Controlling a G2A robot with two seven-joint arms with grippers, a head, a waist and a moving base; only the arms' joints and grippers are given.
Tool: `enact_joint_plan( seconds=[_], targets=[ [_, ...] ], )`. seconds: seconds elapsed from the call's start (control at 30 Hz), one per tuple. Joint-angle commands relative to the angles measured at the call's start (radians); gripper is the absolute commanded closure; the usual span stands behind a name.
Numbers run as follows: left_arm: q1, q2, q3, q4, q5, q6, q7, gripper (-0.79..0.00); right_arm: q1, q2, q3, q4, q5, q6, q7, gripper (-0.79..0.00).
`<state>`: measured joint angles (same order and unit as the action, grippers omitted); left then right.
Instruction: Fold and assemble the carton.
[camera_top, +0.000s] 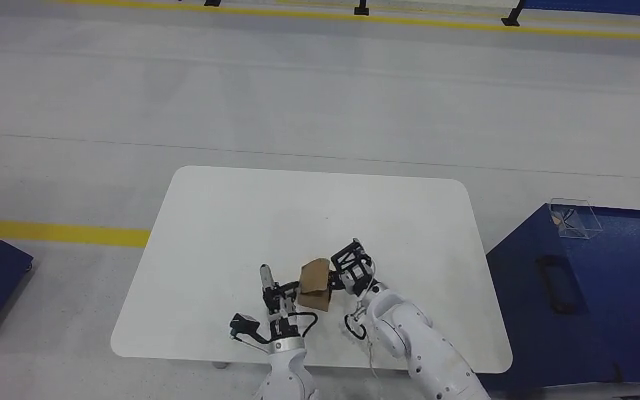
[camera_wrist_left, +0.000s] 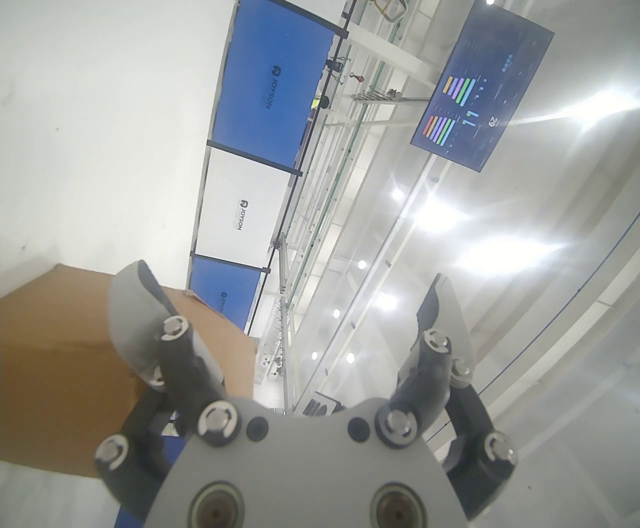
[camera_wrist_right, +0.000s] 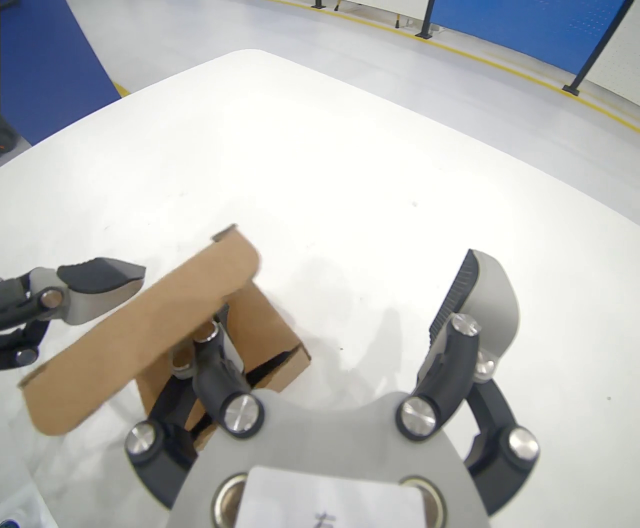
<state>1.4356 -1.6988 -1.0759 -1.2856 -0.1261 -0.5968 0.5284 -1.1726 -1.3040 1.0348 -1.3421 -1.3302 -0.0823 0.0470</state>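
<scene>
A brown carton (camera_top: 316, 283) stands partly folded near the front of the white table (camera_top: 300, 210), with one long flap (camera_wrist_right: 145, 325) raised over its open body (camera_wrist_right: 272, 345). My right gripper (camera_wrist_right: 345, 320) is open beside it (camera_top: 351, 264); one finger reaches under the flap into the carton, and the other finger (camera_wrist_right: 475, 290) stands free over bare table. On the carton's other side, my left gripper (camera_wrist_left: 290, 305) is open and points upward (camera_top: 280, 288). One of its fingers (camera_wrist_left: 135, 305) lies against the carton wall (camera_wrist_left: 55, 360). That finger (camera_wrist_right: 100, 282) also meets the flap's edge.
A blue cabinet (camera_top: 560, 290) stands off the table's right edge with a clear container (camera_top: 575, 215) on top. Another blue object (camera_top: 10, 275) sits on the floor at the left. The table's far half is bare.
</scene>
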Motion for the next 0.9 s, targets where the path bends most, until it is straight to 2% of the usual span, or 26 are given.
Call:
enact_joint_plan(
  seconds=[0.0, 0.33, 0.47, 0.57, 0.87],
  targets=[
    [-0.007, 0.0, 0.012, 0.009, -0.003, 0.017, -0.003, -0.785, -0.005, 0.004, 0.029, -0.007, 0.003, 0.017, 0.01, -0.785],
    [-0.018, 0.004, 0.081, 0.014, -0.033, 0.068, -0.033, -0.785, -0.03, 0.02, 0.132, -0.032, 0.024, 0.014, 0.051, -0.785],
    [-0.017, 0.006, 0.106, 0.01, -0.017, 0.073, -0.014, -0.785, -0.041, 0.024, 0.183, -0.04, 0.053, 0.044, 0.062, -0.785],
    [-0.015, 0.008, 0.105, -0.002, -0.012, 0.076, 0.001, -0.785, -0.04, 0.027, 0.21, -0.045, 0.088, 0.045, 0.107, -0.785],
    [0.007, 0.013, 0.085, -0.04, -0.004, 0.106, -0.037, -0.785, -0.04, 0.027, 0.21, -0.045, 0.088, 0.045, 0.107, -0.785]
  ],
)
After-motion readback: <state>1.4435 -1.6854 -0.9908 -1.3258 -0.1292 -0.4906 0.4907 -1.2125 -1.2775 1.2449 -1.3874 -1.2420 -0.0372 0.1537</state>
